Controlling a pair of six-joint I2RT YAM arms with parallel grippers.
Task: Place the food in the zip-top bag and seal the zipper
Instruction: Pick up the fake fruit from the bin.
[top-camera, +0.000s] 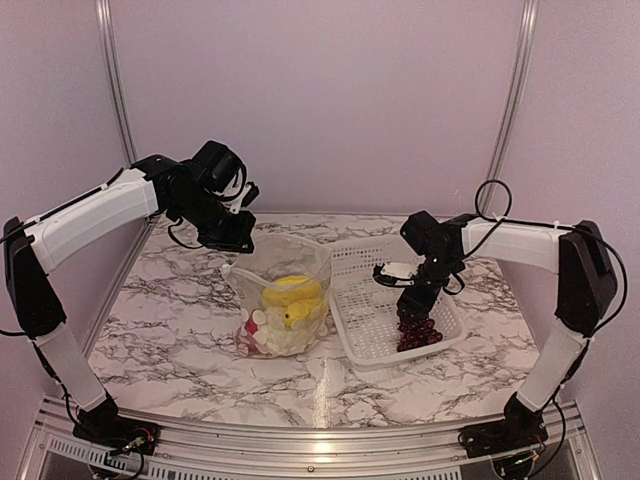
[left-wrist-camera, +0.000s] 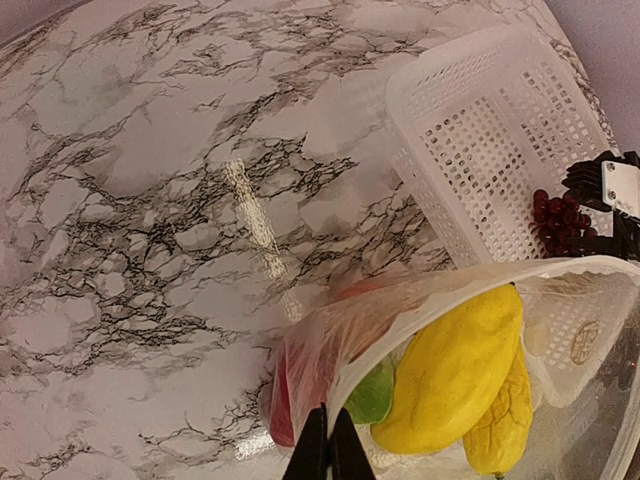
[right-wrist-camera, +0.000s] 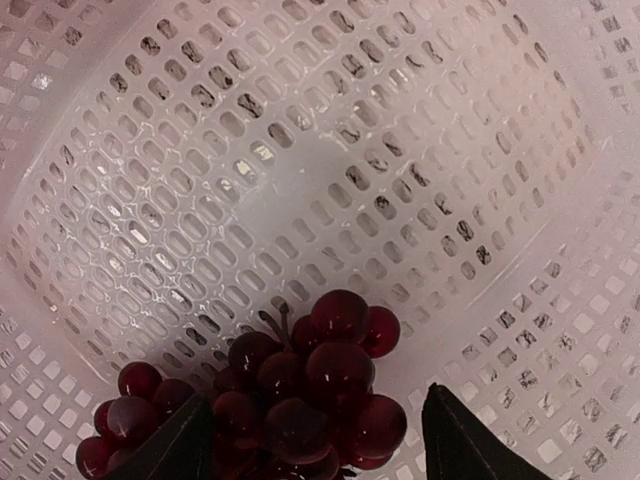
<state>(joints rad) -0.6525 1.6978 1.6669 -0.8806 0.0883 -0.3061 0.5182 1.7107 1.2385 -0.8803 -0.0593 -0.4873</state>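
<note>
Right wrist view: the dark purple grape cluster (right-wrist-camera: 290, 400) runs off the bottom edge. Left wrist view: the clear white-dotted plastic bag (left-wrist-camera: 590, 320) is cut off at lower right, its film blurring a red toy piece (left-wrist-camera: 282, 410); only the tips of the left gripper (left-wrist-camera: 327, 455) show, bottom centre.

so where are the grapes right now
In the top view, the grapes lie in the white basket's near right corner, between the right gripper's open fingers.

I work in a robot lab booth, not a home: my white-and-black left arm (top-camera: 95, 215) and right arm (top-camera: 520, 240) are bolted to a ribbed aluminium rail (top-camera: 300, 450) edging a marble-patterned tabletop (top-camera: 200, 300). Bare pale lilac wall panels (top-camera: 320, 100) framed by silver metal posts (top-camera: 117, 90) close me in.
</note>
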